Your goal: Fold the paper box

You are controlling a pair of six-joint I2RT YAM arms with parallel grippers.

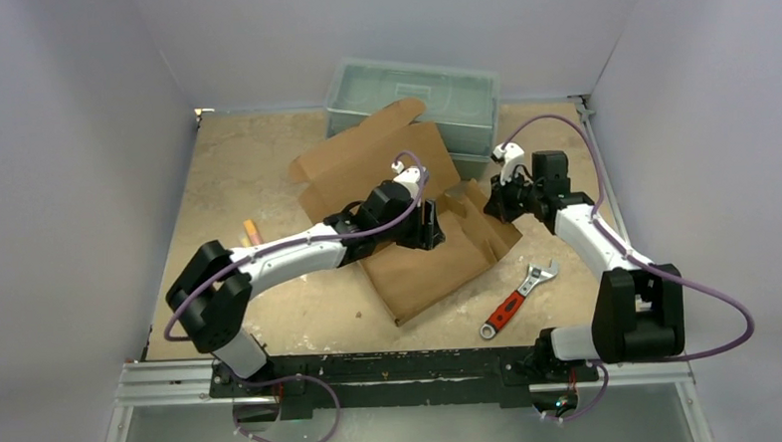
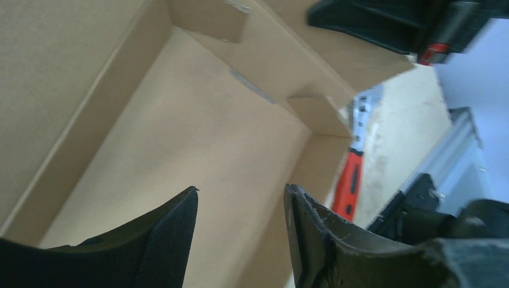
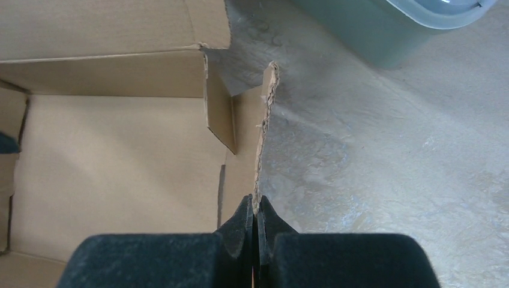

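Note:
The brown cardboard paper box (image 1: 424,264) lies partly folded in the middle of the table, its lid flap (image 1: 364,157) raised toward the back. My left gripper (image 1: 429,224) is open over the box's inside floor (image 2: 192,138), holding nothing; its fingertips (image 2: 180,222) frame bare cardboard. My right gripper (image 1: 494,199) is shut on the upright edge of the box's right side flap (image 3: 264,126), which stands on edge between the pads (image 3: 246,219). The box floor also shows in the right wrist view (image 3: 114,174).
A grey-green plastic toolbox (image 1: 417,100) stands at the back behind the box; it also shows in the right wrist view (image 3: 384,30). A red-handled adjustable wrench (image 1: 515,300) lies right of the box, seen too in the left wrist view (image 2: 348,183). A small orange item (image 1: 252,230) lies at the left.

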